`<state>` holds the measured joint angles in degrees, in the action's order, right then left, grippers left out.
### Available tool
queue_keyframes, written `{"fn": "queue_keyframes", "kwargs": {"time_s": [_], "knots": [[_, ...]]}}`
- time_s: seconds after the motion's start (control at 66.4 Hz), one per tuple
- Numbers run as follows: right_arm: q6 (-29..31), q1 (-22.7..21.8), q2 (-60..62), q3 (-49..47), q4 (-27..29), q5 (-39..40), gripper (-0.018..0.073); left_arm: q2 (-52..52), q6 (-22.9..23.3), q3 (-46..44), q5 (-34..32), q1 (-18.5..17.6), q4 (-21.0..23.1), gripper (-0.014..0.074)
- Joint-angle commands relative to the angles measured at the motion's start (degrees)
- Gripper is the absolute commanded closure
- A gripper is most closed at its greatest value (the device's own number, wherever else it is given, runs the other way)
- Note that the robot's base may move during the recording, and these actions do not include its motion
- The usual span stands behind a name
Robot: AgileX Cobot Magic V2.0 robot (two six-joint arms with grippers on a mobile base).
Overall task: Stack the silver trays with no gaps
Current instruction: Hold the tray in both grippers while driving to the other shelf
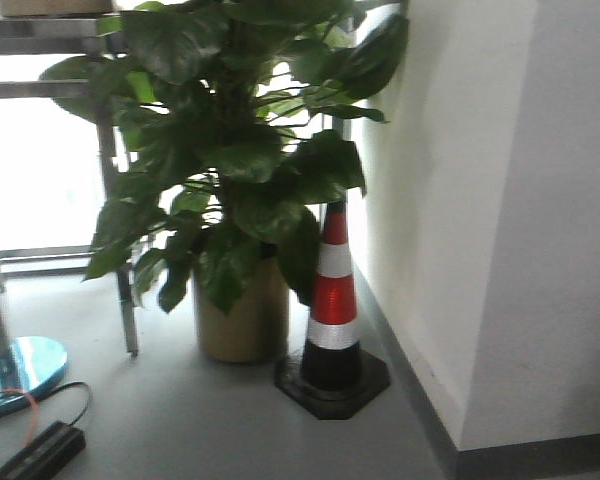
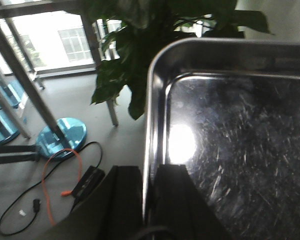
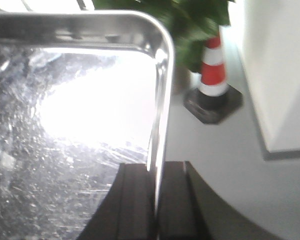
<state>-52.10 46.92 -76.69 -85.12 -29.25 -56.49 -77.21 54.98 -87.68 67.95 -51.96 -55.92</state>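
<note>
Dark fingers fill the bottom edge of both wrist views. The left pincer (image 2: 149, 202) straddles the left rim of the silver tray (image 2: 230, 140), one finger inside the wall and one outside, closed on the thin rolled edge. The right pincer (image 3: 154, 202) is clamped the same way on the opposite rim, probably of the same tray. Gripping at two facing edges likely serves to keep the tray level, so it can settle squarely into another one. Silver tray: shallow, rectangular, rounded corners, polished steel base finely scratched and throwing strong glare. It is carried in the air with the floor visible past its rim; no second tray, stack or table is in view. Wall (image 1: 500, 200): plain white, dark skirting at the foot. Floor (image 1: 180, 420): smooth grey. Plant (image 1: 230, 150): broad glossy dark-green leaves, standing just ahead of the tray. Metal frame (image 2: 25, 85): slim grey legs, set against the window. Pot (image 1: 245, 320): tan, cylindrical, matt. Traffic cone (image 1: 332, 300): red and white bands on a black base, just beside the pot and near the wall. Blue disc (image 1: 30, 362): glossy round foot of a stand. Power brick (image 1: 40, 450): black, oblong, lying on the floor. Orange cable (image 2: 65, 175): thin and looped, beside the disc.
</note>
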Motion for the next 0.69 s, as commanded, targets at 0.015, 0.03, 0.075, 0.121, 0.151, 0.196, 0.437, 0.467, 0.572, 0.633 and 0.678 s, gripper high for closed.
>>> {"fn": "queue_keyframes", "kwargs": {"time_s": [0.015, 0.03, 0.075, 0.121, 0.151, 0.196, 0.437, 0.467, 0.572, 0.633, 0.678], "knots": [[0.42, 1.08, 0.27, -0.59, 1.76, 22.75, 0.0574, -0.73, -0.37, 0.01, -6.50, -1.24, 2.62, 0.0614], [0.42, 1.08, 0.27, -0.59, 1.76, 22.75, 0.0574, -0.73, -0.37, 0.01, -6.50, -1.24, 2.62, 0.0614], [0.42, 1.08, 0.27, -0.59, 1.76, 22.75, 0.0574, -0.73, -0.37, 0.01, -6.50, -1.24, 2.62, 0.0614], [0.42, 1.08, 0.27, -0.59, 1.76, 22.75, 0.0574, -0.73, -0.37, 0.01, -6.50, -1.24, 2.62, 0.0614], [0.42, 1.08, 0.27, -0.59, 1.76, 22.75, 0.0574, -0.73, -0.37, 0.01, -6.50, -1.24, 2.62, 0.0614], [0.42, 1.08, 0.27, -0.59, 1.76, 22.75, 0.0574, -0.73, -0.37, 0.01, -6.50, -1.24, 2.62, 0.0614], [0.42, 1.08, 0.27, -0.59, 1.76, 22.75, 0.0574, -0.73, -0.37, 0.01, -6.50, -1.24, 2.62, 0.0614], [0.42, 1.08, 0.27, -0.59, 1.76, 22.75, 0.0574, -0.73, -0.37, 0.01, -6.50, -1.24, 2.62, 0.0614], [0.42, 1.08, 0.27, -0.59, 1.76, 22.75, 0.0574, -0.73, -0.37, 0.01, -6.50, -1.24, 2.62, 0.0614], [0.42, 1.08, 0.27, -0.59, 1.76, 22.75, 0.0574, -0.73, -0.37, 0.01, -6.50, -1.24, 2.62, 0.0614], [0.42, 1.08, 0.27, -0.59, 1.76, 22.75, 0.0574, -0.73, -0.37, 0.01, -6.50, -1.24, 2.62, 0.0614]]}}
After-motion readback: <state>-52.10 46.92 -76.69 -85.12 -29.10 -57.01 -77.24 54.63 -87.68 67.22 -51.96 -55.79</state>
